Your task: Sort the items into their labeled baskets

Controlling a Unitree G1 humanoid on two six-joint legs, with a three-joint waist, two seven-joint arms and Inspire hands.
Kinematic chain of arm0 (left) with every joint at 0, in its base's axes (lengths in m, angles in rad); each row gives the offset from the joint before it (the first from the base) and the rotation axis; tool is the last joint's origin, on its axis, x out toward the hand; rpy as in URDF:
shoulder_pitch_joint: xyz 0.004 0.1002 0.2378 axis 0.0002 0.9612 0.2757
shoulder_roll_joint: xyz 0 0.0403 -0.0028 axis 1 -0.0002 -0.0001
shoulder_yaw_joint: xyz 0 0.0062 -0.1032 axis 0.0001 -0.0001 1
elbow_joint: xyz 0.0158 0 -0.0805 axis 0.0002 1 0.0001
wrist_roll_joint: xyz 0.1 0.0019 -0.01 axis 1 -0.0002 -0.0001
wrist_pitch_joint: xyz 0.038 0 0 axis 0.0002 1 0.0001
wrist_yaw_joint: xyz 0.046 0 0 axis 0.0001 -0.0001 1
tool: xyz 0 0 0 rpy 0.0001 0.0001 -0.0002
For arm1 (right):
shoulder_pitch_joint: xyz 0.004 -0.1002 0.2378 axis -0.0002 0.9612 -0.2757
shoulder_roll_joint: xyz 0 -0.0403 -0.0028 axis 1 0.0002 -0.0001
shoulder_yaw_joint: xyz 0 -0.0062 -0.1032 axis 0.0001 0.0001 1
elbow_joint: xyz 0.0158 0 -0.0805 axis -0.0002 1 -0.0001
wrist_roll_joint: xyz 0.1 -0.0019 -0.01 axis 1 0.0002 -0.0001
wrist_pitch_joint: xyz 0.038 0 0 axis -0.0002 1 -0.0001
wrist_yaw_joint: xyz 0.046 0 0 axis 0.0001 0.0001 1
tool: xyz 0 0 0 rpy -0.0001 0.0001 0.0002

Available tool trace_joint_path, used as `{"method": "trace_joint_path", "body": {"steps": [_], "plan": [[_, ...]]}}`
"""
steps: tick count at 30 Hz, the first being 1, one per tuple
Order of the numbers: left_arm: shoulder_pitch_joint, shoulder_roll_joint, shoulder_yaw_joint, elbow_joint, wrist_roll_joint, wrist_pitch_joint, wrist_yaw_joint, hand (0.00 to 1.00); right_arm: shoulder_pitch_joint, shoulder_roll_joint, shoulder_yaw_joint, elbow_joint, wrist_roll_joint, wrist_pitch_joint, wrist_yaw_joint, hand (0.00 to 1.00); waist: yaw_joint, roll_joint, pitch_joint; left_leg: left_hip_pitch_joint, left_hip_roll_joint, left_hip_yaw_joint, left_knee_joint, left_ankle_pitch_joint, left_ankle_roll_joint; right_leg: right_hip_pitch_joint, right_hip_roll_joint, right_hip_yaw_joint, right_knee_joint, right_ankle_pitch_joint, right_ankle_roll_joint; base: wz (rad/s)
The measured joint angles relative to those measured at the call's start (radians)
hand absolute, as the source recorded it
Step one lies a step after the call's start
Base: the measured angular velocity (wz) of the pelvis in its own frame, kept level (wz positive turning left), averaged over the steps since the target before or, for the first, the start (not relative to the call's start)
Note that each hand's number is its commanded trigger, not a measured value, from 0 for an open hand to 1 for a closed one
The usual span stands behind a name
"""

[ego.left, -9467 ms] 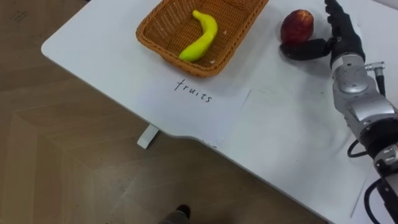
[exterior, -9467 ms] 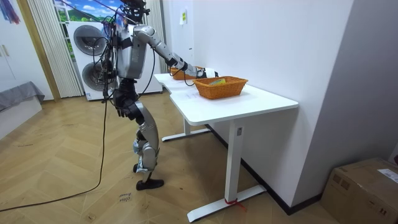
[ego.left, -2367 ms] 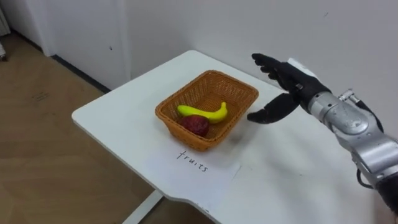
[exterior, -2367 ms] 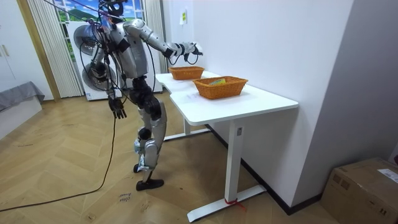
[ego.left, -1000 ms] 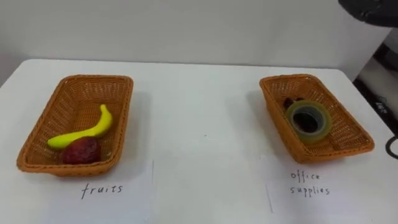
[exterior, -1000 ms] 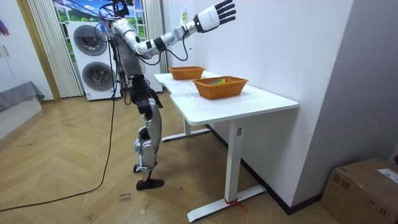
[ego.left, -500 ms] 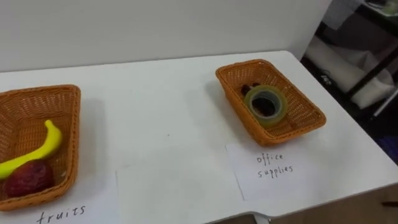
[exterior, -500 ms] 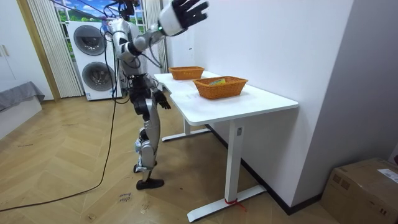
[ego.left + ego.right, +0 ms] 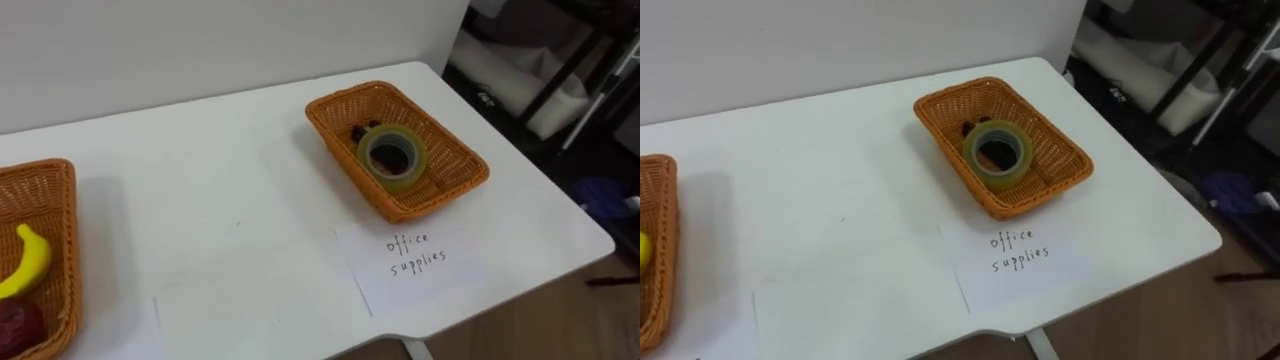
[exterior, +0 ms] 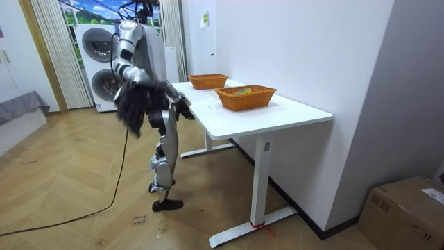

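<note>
Resting in two baskets [image 9: 345, 168] [image 9: 68, 250]: one tape roll [image 9: 392, 158], one banana [image 9: 25, 262], one apple [image 9: 14, 326]; left hand [image 10: 184, 110], right hand [image 10: 130, 105] open.

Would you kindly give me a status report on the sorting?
Left hand open by the table; right hand raised, open. Banana and red fruit in fruits basket; tape roll in office supplies basket. Nothing in the way.

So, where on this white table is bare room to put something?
Widest free patch of the white table: between the left orange wicker basket and the right orange wicker basket. Also free: the corner right of the paper label. Crowded: that right basket, holding a yellowish tape roll.
</note>
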Motion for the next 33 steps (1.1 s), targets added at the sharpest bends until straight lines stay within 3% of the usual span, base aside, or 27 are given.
{"method": "trace_joint_path", "body": {"steps": [7,10,16,18,21,24,27,29,33], "plan": [[0.005,-0.017,0.015,0.036,0.003,-0.024,0.009,0.00,0.074,0.105,0.005,0.305,0.048,-0.040,0.022,0.00,0.013,0.025,-0.0001,0.002,-0.001,-0.003,-0.011,0.000,0.000,-0.007,0.003,-0.002,0.002,-0.001,-0.001,-0.04],[0.009,-0.044,0.015,0.039,0.000,-0.025,0.010,0.00,0.103,0.161,0.014,0.425,0.035,-0.042,0.061,0.00,0.023,0.041,-0.0049,0.002,-0.003,-0.005,-0.015,0.000,-0.001,-0.013,0.001,-0.002,0.004,-0.001,-0.001,-0.06],[-0.028,-0.066,0.013,0.151,-0.022,-0.040,0.019,0.00,0.104,0.255,0.194,0.645,-0.003,-0.036,0.245,0.00,0.053,0.051,-0.0007,0.017,-0.002,-0.005,-0.009,0.000,-0.001,-0.011,0.000,0.001,0.018,-0.007,-0.003,-0.11],[-0.027,-0.076,0.012,0.175,-0.003,-0.042,0.029,0.00,0.103,0.265,0.267,0.683,-0.073,-0.011,0.306,0.00,0.064,0.055,-0.0006,0.022,-0.003,-0.006,-0.008,0.000,-0.001,-0.005,-0.001,0.001,0.018,-0.007,-0.003,0.00],[-0.042,-0.082,0.008,0.219,0.013,-0.040,0.045,0.00,0.084,0.272,0.415,0.712,-0.321,0.015,0.425,0.00,0.113,0.063,0.0006,0.017,-0.004,-0.025,0.003,-0.001,0.000,-0.007,-0.007,-0.002,0.023,-0.005,-0.002,0.02],[-0.075,-0.083,-0.026,0.260,0.014,-0.035,0.048,0.00,0.036,0.271,0.536,0.719,-0.536,0.017,0.511,0.00,0.158,0.071,0.0021,0.011,-0.004,-0.042,0.003,-0.002,0.001,-0.007,-0.010,-0.014,0.019,0.000,-0.002,0.10],[-0.067,-0.084,-0.070,0.261,0.012,-0.032,0.052,0.00,-0.019,0.266,0.611,0.708,-0.726,0.017,0.558,0.00,0.185,0.081,0.0025,0.009,-0.004,-0.067,0.004,-0.002,0.002,0.005,-0.012,-0.035,0.015,0.004,-0.004,0.22],[-0.064,-0.086,-0.082,0.260,0.012,-0.030,0.056,0.00,-0.047,0.248,0.651,0.707,-0.794,0.018,0.572,0.00,0.201,0.083,0.0033,0.005,-0.005,-0.082,0.005,-0.001,0.001,0.008,-0.013,-0.046,0.012,0.003,-0.005,0.18],[-0.061,-0.105,-0.109,0.255,0.011,-0.013,0.054,0.00,-0.086,0.256,0.711,0.707,-0.833,0.018,0.596,0.00,0.223,0.082,0.0044,0.000,-0.006,-0.119,0.009,-0.001,0.000,0.029,-0.015,-0.074,-0.004,0.000,-0.007,0.24]]}}
